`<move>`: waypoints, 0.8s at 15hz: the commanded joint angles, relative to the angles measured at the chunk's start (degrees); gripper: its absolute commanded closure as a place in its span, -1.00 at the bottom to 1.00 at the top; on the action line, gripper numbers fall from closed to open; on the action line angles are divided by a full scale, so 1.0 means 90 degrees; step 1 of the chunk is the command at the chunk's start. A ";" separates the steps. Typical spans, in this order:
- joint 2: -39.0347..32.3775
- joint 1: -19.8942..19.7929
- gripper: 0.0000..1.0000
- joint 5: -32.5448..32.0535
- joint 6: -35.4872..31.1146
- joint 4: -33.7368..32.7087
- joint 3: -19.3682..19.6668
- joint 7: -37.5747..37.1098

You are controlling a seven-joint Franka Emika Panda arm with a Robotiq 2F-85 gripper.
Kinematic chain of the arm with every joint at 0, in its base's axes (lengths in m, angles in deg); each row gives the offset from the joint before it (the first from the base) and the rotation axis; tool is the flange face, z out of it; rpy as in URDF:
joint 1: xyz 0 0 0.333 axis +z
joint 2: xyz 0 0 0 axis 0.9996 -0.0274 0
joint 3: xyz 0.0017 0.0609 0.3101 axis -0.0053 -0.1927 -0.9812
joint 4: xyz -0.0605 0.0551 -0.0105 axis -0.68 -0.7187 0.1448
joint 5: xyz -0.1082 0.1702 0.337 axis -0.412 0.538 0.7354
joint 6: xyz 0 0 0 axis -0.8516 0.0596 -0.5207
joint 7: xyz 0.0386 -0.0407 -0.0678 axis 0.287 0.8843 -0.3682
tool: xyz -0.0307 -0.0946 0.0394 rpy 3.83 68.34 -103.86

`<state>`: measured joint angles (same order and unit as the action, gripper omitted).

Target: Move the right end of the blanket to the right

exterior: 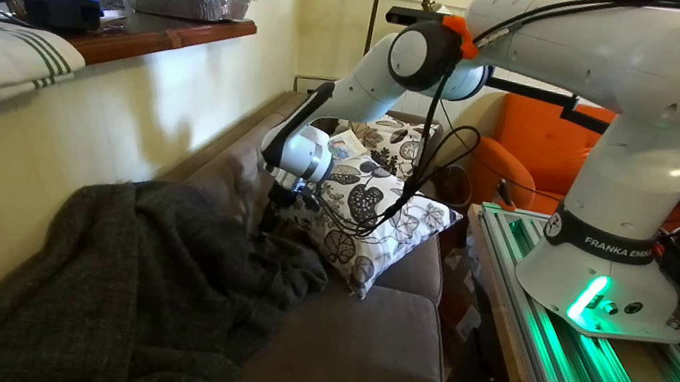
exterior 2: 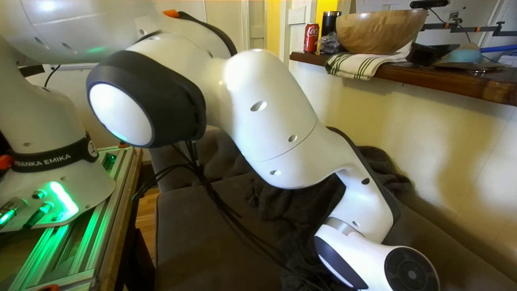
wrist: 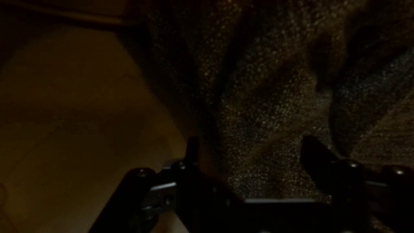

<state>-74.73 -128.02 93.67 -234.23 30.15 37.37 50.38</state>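
Observation:
The blanket [exterior: 165, 279] is a large, dark grey, rumpled throw lying over the sofa's seat and back in an exterior view. Part of it also shows behind and under the arm in an exterior view [exterior 2: 291, 202]. My gripper [exterior: 272, 218] points down at the blanket's far end, beside the patterned pillow; its fingertips are hard to make out there. In the dark wrist view the gripper [wrist: 249, 140] has its fingers wide apart, with blanket folds [wrist: 268, 106] between and beyond them. The left finger is near the blanket's edge. The gripper is out of view below the arm in an exterior view.
A patterned pillow [exterior: 363, 215] lies right beside the gripper on the brown sofa [exterior: 355, 362]. The wall and a wooden ledge [exterior: 167, 40] with dishes run along the sofa's back. The robot's table [exterior: 491, 308] stands along the front. Loose cables [exterior: 407, 194] hang from the arm.

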 commanded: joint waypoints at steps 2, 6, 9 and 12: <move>0.0000 -0.0078 0.15 -0.0280 0.0065 0.0077 -0.0057 -0.0314; 0.0000 -0.0042 0.45 -0.0412 0.0071 0.0126 0.0002 -0.0451; 0.0000 0.0006 0.98 -0.0584 0.0028 0.0163 0.0022 -0.0528; 0.0000 -0.0032 0.99 -0.0705 0.0098 0.0030 -0.0042 -0.0523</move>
<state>-74.73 -127.91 89.60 -234.14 31.07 37.47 47.61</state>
